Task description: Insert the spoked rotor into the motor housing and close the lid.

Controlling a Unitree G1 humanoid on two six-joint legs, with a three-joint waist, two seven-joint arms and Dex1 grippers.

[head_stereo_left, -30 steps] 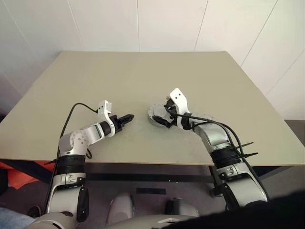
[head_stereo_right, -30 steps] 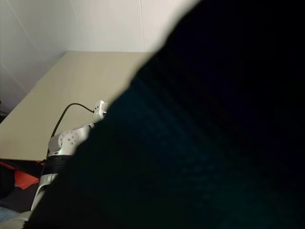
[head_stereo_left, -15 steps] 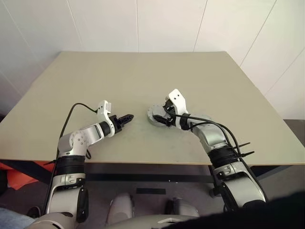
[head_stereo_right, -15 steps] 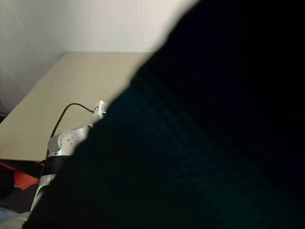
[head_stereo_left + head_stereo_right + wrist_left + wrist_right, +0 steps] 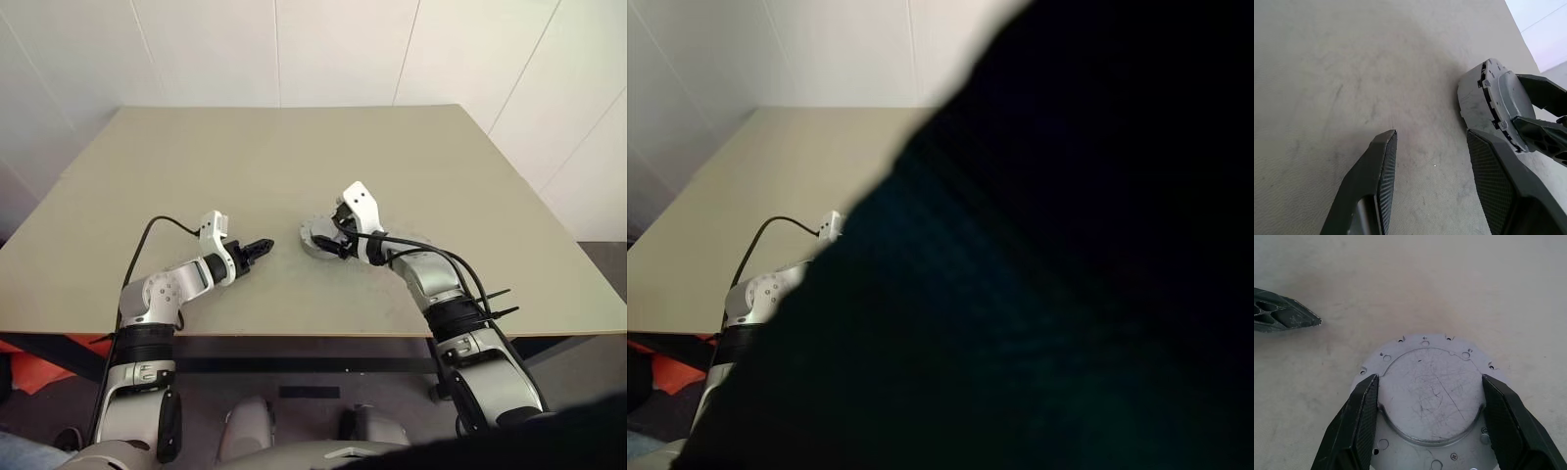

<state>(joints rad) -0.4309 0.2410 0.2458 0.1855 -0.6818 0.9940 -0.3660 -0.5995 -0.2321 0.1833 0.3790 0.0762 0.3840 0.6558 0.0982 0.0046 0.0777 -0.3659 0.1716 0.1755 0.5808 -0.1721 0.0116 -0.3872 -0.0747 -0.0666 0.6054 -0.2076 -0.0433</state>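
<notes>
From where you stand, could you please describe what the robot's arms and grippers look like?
Both arms are silver-grey with black joint bands and white wrist brackets. Black cables loop from each wrist. The left gripper and right gripper each have two black fingers with finely textured inner pads.

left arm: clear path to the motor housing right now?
Probably yes. The left end effector sits open beside the motor housing with bare table between, though the right end effector already straddles its top.

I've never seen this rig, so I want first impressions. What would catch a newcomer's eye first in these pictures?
The round grey motor housing near the middle of the beige table, with the right gripper straddling its raised top. Just to its left hovers the left gripper, jaws open and holding nothing.
</notes>
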